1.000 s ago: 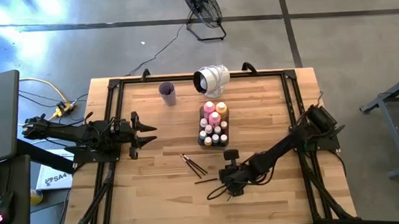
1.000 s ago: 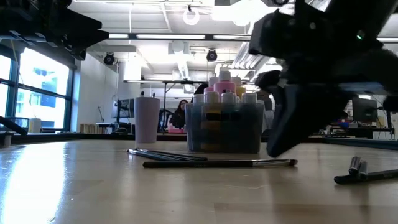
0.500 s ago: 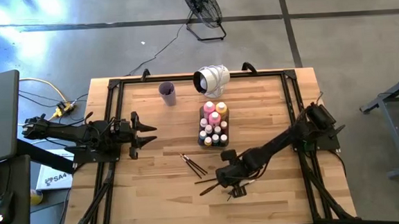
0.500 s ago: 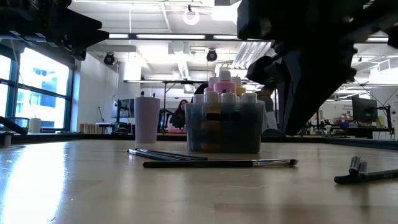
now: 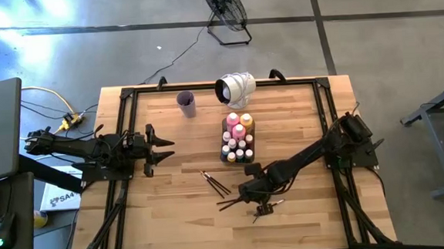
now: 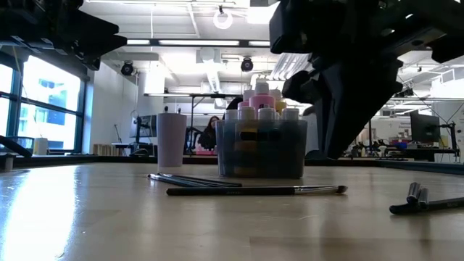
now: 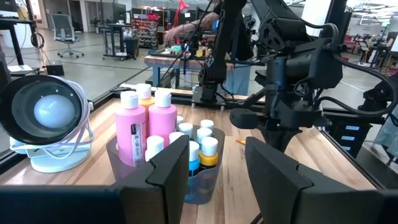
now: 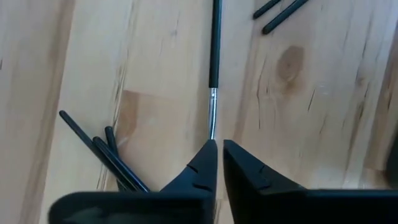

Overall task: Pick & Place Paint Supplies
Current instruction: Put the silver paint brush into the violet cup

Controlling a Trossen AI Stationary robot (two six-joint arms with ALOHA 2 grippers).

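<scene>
Thin dark paintbrushes lying on the wooden table [image 5: 174, 220] in the lower middle of the high view: a small cluster [image 5: 215, 183] left of centre, a single brush [image 5: 231, 205] just below and right of it, a couple more [image 5: 264, 209] farther right. In the low view, single brush [image 6: 255, 191] flat across the centre, two more [image 6: 428, 203] at the right edge. In the right wrist view, single brush [image 8: 214, 56] running straight up from the fingertips, its metal ferrule just ahead of them; cluster [image 8: 102, 152] at lower left.

Right gripper [image 5: 247, 196] low over the single brush, just right of the cluster; fingers nearly together with a narrow gap, nothing pinched [image 8: 219, 149].

Above in the high view, clear tray [image 5: 238, 143] at table centre, packed with pink and orange bottles [image 5: 238, 124] and tiny white-capped ones [image 5: 237, 150]; same tray [image 7: 205, 180] in the left wrist view. Lilac cup [image 5: 187, 103] to the upper left, white lamp [image 5: 235, 88] at top centre.

Left gripper [image 5: 162, 148] at the left edge, well apart from everything, fingers spread and empty [image 7: 214, 165].
</scene>
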